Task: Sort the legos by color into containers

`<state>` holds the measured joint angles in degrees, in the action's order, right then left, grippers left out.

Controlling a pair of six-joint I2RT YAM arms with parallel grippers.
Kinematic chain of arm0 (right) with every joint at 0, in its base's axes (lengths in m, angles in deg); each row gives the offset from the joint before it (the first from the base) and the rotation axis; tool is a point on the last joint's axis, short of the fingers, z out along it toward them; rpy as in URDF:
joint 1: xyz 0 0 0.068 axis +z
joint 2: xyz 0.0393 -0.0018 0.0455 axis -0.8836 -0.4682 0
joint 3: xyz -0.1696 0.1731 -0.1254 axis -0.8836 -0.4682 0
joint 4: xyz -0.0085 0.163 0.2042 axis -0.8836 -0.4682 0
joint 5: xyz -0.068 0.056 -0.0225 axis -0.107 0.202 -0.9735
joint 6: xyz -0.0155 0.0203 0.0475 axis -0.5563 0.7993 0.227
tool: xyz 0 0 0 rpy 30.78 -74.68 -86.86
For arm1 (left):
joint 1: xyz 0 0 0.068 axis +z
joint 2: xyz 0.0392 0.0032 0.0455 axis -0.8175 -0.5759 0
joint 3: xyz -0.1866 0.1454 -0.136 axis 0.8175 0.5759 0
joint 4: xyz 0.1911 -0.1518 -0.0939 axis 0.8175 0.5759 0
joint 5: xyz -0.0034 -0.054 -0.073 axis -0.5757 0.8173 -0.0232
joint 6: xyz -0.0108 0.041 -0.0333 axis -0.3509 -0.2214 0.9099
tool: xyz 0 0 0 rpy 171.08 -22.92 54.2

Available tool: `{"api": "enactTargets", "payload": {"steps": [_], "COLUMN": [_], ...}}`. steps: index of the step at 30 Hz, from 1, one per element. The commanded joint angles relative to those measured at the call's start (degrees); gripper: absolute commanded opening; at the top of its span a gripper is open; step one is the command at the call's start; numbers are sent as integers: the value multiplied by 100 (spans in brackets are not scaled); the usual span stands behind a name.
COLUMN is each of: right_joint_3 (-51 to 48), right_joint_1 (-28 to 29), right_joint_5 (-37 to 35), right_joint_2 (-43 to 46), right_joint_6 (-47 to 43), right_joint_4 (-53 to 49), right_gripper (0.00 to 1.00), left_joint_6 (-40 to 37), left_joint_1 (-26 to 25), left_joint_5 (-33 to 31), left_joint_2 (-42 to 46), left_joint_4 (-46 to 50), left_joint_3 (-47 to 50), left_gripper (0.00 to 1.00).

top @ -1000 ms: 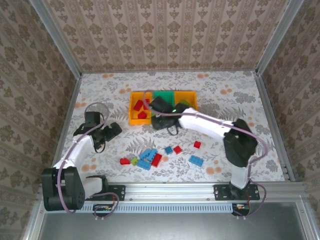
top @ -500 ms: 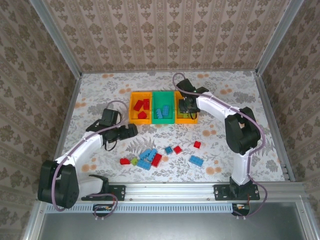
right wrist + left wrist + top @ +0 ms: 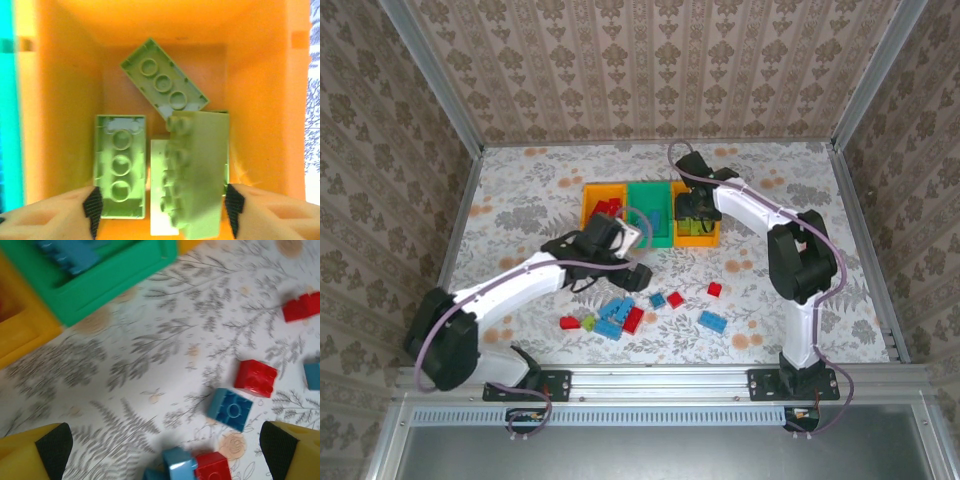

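Left hand [image 3: 165, 442] hovers over the table [image 3: 150, 350], fingers spread wide, nothing between them; the loose legos [image 3: 620, 315] lie under it and toward the arm bases, so we judge the left arm the nearer one.

Left wrist view: a blue brick [image 3: 177, 462] touching a red brick [image 3: 212, 466] sits almost on the hand's midline; a square blue brick [image 3: 230, 409], with no long axis to align to, and a second red brick [image 3: 256, 377] lie nearer the view's right side; closing on the midline blue may catch its red neighbour.

The green bin [image 3: 115, 287], already holding blue, is beyond the hand.

Right hand [image 3: 162, 207] is over the right orange bin [image 3: 65, 100], fingers apart; the lime bricks [image 3: 165, 82] rest inside, the tipped one probably released.
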<state>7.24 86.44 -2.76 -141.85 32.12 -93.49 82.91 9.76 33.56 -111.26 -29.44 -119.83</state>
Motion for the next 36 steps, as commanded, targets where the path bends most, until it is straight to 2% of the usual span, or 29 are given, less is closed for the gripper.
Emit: {"api": "enactTargets", "payload": {"steps": [1, 5, 8, 17, 20, 31, 34, 36], "right_joint_3": [-298, -729, -1076, -2458, -2799, -3285, -3334, -3351], "right_joint_1": [-25, -76, -256, -1053, -1279, -1544, -1574, -1592], "right_joint_5": [117, 66, 136, 305, 391, 387, 387, 396], "right_joint_2": [732, 1392, 1813, 3042, 3328, 3917, 3969, 3985], "right_joint_6": [137, 223, 300, 620, 718, 827, 856, 879], "right_joint_4": [78, 182, 148, 243, 266, 222, 231, 236], "right_gripper": [76, 83, 85, 90, 90, 92, 92, 92], "left_joint_6": [-647, -1034, -1231, -1433, -1467, -1624, -1646, -1653], "left_joint_1": [-408, -921, -1126, -1283, -1369, -1475, -1479, -1500], "left_joint_5": [-63, -201, -240, 136, 11, -134, -149, -204], "left_joint_2": [-655, -1584, -2048, -2665, -2871, -3279, -3335, -3361], "left_joint_4": [148, 457, 670, 1034, 1147, 1364, 1383, 1370], "left_joint_3": [-642, -1361, -1730, -2139, -2267, -2464, -2483, -2501], "left_gripper": [100, 98, 96, 92, 90, 84, 77, 69]}}
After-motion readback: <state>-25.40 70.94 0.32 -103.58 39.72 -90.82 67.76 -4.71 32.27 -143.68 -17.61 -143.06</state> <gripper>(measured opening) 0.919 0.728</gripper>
